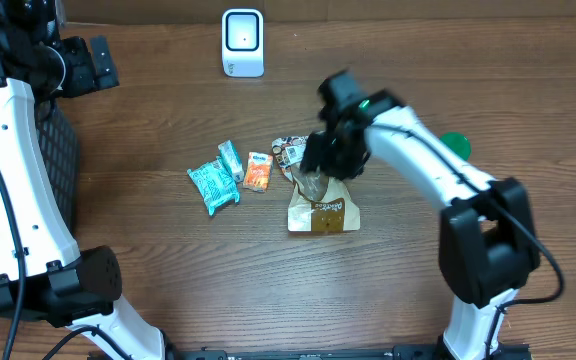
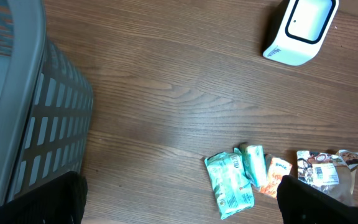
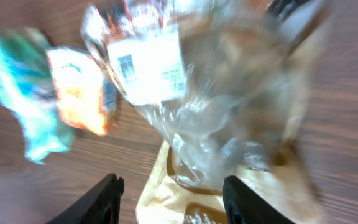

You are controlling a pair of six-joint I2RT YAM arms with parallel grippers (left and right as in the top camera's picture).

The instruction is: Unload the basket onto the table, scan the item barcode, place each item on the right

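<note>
Your right fingers [image 3: 109, 193] stand parted over the clear bag [image 3: 197, 118], which lies partly on the brown packet [image 1: 324, 214], well apart from the scanner [image 1: 242, 42]. Close carelessly and you could pinch both, or crumple the barcode label [image 3: 146, 65]. Your left fingers [image 2: 316, 200] are wide and empty.

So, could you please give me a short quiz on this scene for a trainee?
1. True or false: the scanner lies in the basket.
2. The left tool is: A open, B shut, C out of sight.
3. Which tool is over the brown bag?
Key: 1 false; 2 A; 3 the right tool.
</note>
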